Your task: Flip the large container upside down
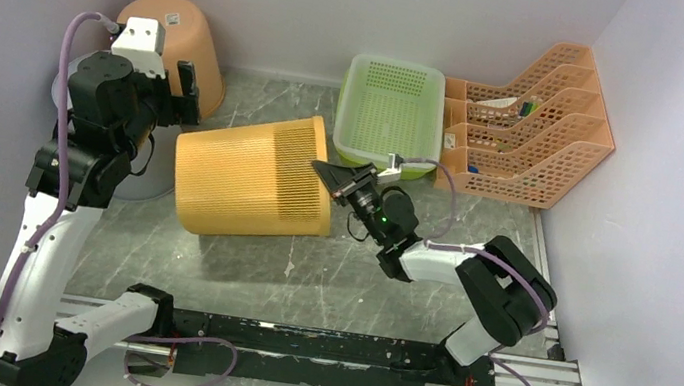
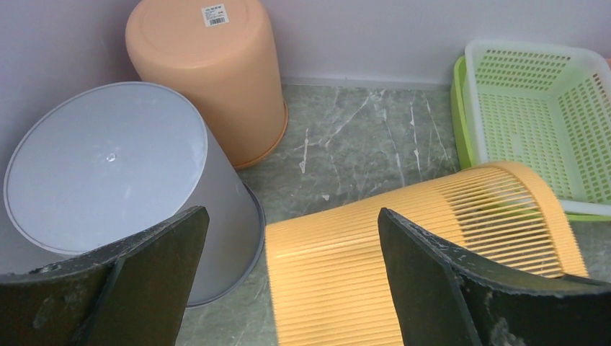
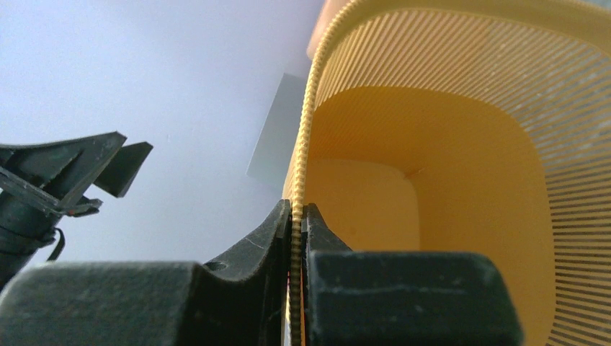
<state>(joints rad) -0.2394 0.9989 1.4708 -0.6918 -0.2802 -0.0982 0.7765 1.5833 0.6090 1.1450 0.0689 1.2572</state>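
Pale lilac walls (image 1: 363, 14) close in a grey-green marbled desk (image 1: 237, 264) on three sides. There are three bins in all, two baskets and one file rack.

Far left, a grey bucket (image 2: 108, 173) stands upside down, mostly hidden under the left arm in the overhead view. Just behind it, in the back corner, a peach bucket (image 2: 209, 79) is also upside down, with one white sticker (image 2: 212, 12) on its upturned base. The two buckets stand close together.

The left claw (image 2: 292, 238) hangs over the gap between the grey bucket and the third bin with its two fingers spread wide apart, gripping nothing.

The third bin, the yellow slatted wastebasket (image 1: 250, 175), is the large container. It lies on its side in the middle of the desk, closed base toward the left arm and open mouth facing right.

The right claw (image 3: 297, 216) is clamped on the wastebasket's rim, one finger inside the mouth and one outside.

Behind it, against the back wall, sit two nested mesh baskets, a whitish one inside a green one. Just to their right stands one stepped orange file rack (image 1: 529, 128), holding a few small items too small to tell.
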